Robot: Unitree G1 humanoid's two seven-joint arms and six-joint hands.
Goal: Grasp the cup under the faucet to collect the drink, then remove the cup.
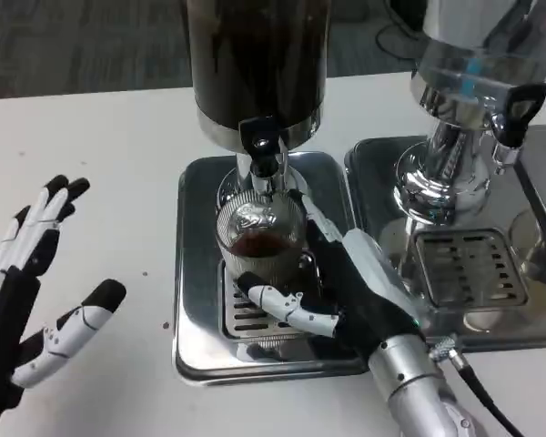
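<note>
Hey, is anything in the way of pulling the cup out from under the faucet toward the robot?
Nothing visible blocks it. The right hand already wraps the cup, which stands on the drip tray below the faucet. The tray's front edge is low, and the table in front is open.

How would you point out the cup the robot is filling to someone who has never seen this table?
Find the tall dark drink dispenser at the middle back of the white table, standing on a shiny steel drip tray. Right under its black faucet stands a clear ribbed cup with dark drink in it. It is the only cup there, and the right hand wraps around it.
</note>
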